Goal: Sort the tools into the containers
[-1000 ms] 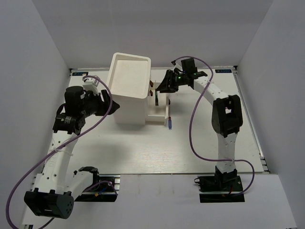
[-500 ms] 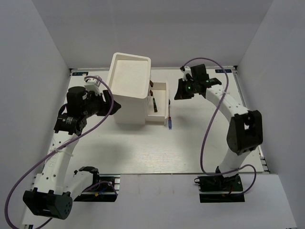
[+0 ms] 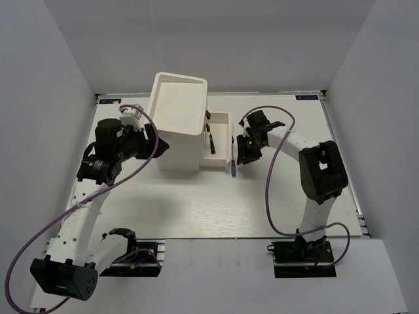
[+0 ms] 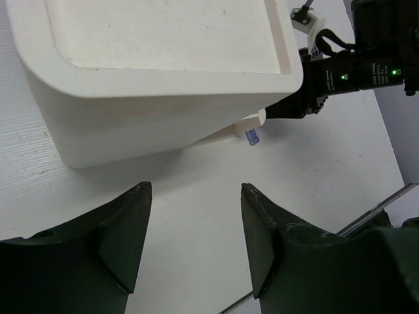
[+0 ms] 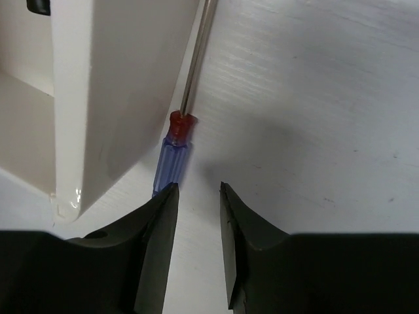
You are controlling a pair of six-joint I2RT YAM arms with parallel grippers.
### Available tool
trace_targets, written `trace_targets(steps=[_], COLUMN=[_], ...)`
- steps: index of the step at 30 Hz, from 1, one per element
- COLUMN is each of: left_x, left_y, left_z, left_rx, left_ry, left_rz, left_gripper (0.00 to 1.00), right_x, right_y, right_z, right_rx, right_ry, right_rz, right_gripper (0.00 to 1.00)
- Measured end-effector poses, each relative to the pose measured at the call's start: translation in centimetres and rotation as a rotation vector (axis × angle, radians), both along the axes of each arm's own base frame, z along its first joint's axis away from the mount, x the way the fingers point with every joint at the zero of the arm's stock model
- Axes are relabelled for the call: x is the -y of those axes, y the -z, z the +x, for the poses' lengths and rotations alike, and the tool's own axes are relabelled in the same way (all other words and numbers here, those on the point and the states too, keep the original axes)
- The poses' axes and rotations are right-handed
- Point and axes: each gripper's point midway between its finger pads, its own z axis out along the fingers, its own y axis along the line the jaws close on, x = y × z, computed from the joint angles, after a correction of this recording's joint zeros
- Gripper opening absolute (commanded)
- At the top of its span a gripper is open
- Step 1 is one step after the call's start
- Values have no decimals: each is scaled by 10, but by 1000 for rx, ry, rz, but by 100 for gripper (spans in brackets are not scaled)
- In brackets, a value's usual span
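The tall white box [image 3: 177, 118] stands at the back middle, with one drawer [image 3: 222, 118] pulled out on its right side. A dark-handled screwdriver [image 3: 212, 142] lies in that drawer. A blue-purple screwdriver [image 3: 233, 167] lies on the table against the drawer's outer wall. My right gripper [image 3: 239, 156] hangs low over it, open. In the right wrist view its handle [image 5: 171, 160] lies just ahead of my left fingertip, outside the gap of the right gripper [image 5: 196, 190]. My left gripper [image 3: 160, 145] is open and holds nothing, beside the box's left face [image 4: 163, 124].
Small brown knobs [image 3: 208, 116] show on the box's right side above the drawer. The drawer's white wall [image 5: 124, 85] stands close on the left of my right fingers. Grey walls enclose the table on three sides.
My right arm swung out from over the drawer and came down toward the near side, to the blue-purple screwdriver. The left arm has barely shifted.
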Motion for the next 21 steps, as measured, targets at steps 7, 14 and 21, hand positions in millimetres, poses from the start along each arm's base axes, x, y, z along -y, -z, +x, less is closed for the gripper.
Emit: trace_targets(steps=[7,14,21], left_x=[0,-1,-1], left_y=[5,6,8], left_z=[-2,-5,-7], left_rx=[-11,-14,-25], left_ry=[-6,-14,-15], left_rz=[3,7,12], left_gripper=[67,67,67], right_x=[-16,-27,-31], right_y=[3,9,17], right_z=[-1,-1,0], right_rx=[-3,-9,-3], right_ry=[3,21,36], right_rz=[15,24,12], right_gripper=[40,41,42])
